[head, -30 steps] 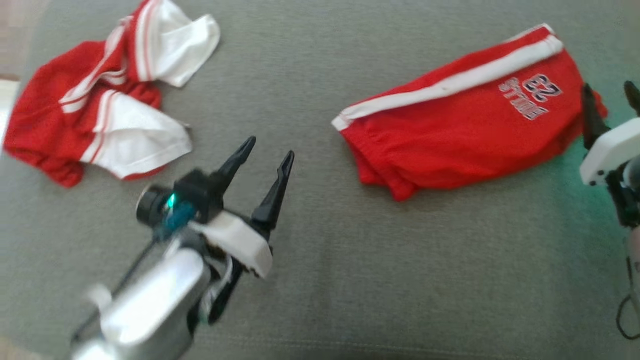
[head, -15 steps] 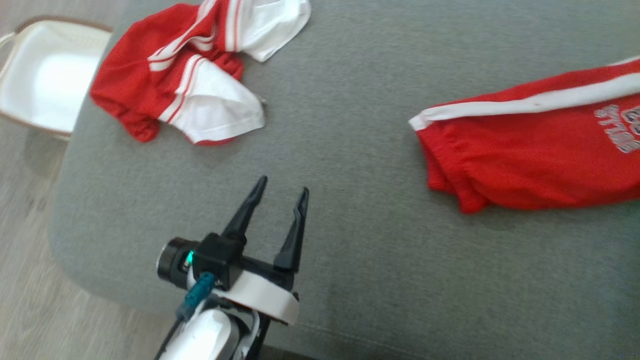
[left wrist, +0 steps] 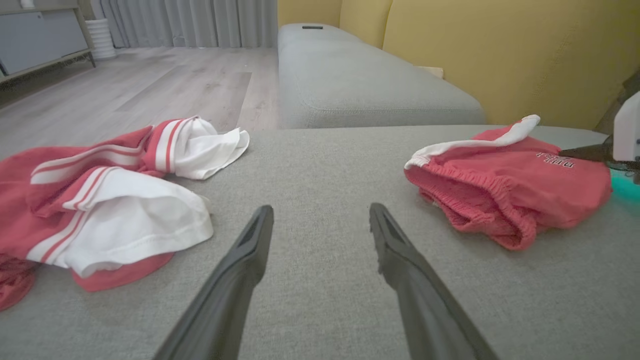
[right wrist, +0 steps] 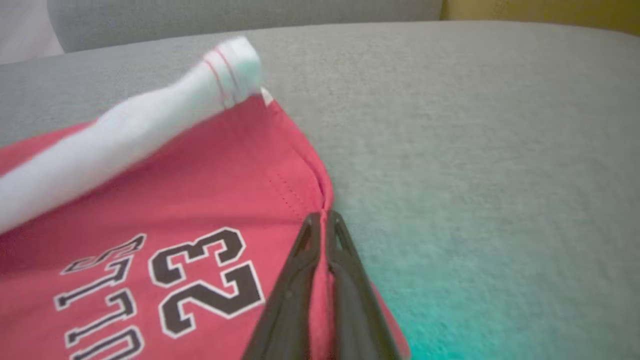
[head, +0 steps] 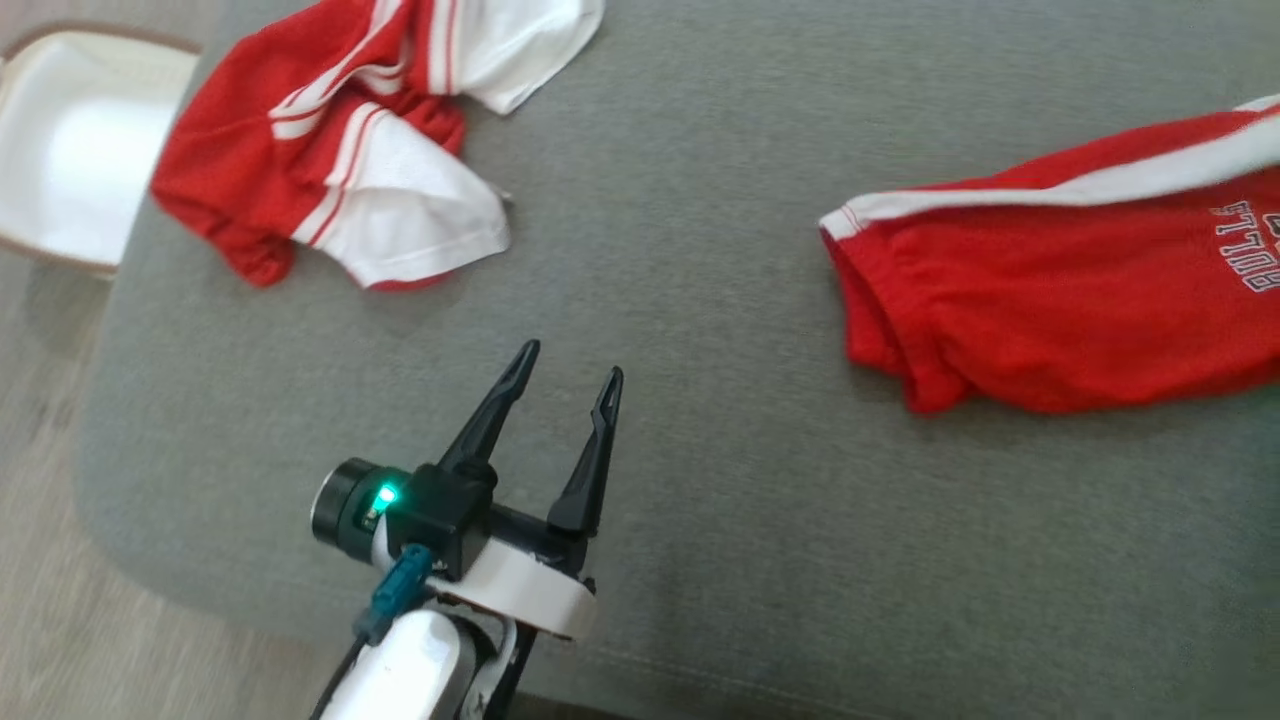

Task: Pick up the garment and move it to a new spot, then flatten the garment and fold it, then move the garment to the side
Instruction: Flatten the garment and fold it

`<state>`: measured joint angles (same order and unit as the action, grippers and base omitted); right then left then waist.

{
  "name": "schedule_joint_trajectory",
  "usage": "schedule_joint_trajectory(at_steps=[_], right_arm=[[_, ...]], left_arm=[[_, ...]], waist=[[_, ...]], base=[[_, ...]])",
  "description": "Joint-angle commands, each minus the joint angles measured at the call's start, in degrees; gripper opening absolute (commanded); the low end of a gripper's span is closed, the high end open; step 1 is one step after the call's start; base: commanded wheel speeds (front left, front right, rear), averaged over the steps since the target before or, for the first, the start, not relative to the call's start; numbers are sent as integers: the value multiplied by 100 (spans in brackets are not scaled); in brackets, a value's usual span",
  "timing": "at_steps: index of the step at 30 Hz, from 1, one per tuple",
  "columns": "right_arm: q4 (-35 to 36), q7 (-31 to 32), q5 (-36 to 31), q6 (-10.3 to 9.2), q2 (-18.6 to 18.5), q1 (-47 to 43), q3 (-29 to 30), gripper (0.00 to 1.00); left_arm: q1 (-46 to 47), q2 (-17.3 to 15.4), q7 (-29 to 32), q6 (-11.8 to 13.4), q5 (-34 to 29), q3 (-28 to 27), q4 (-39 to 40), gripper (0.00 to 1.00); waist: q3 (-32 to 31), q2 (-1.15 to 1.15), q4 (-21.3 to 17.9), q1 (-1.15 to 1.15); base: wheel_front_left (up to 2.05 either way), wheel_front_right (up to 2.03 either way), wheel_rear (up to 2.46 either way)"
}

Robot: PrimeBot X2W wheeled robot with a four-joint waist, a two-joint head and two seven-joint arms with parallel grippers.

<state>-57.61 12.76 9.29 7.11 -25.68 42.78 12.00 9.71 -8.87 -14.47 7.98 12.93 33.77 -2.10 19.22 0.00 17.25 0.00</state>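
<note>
On a grey sofa cushion (head: pixel 700 520), at three o'clock in the head view: red shorts (head: pixel 1060 300) with a white side stripe and dark "23" lettering, lying bunched, elastic waistband toward the centre. Pressed together on the shorts' red edge, the fingers of the right gripper (right wrist: pixel 324 216); seemingly a leg hem, though blurred in the right wrist view. Cloth pinched between the dark tips, a green glow on the cushion beside them. At seven o'clock in the head view, the left gripper (head: pixel 570 362), fingers spread apart and empty, over the cushion, pointing toward one o'clock. At eleven o'clock, a crumpled red-and-white jersey (head: pixel 340 170), well apart from the shorts. Past the cushion's edge at ten o'clock, a white bin (head: pixel 70 140) with a brown rim on the wooden floor (head: pixel 40 600).
</note>
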Motion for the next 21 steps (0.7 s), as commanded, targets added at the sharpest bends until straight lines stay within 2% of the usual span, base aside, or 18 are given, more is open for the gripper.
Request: schedule_joint_trajectory(at_steps=[1, 11, 16, 21], right_arm=[[-13, -71, 3, 37, -87, -88, -7, 0], [-146, -427, -376, 37, -117, -187, 186, 0], [30, -658, -416, 37, 28, -261, 212, 0], [468, -994, -365, 37, 418, -280, -94, 0]], left_arm=[[135, 9, -52, -26, -63, -282, 160, 100], [37, 149, -52, -264, -275, -571, 108, 100], [10, 230, -52, -369, -365, -641, 36, 100], [-102, 254, -52, -442, -420, -736, -58, 100]], waist=[[-106, 0, -211, 0], [-437, 0, -1147, 0], [-588, 0, -1334, 0], [-873, 0, -1386, 0]], base=[[0, 0, 0], [0, 0, 0], [0, 0, 0], [0, 0, 0]])
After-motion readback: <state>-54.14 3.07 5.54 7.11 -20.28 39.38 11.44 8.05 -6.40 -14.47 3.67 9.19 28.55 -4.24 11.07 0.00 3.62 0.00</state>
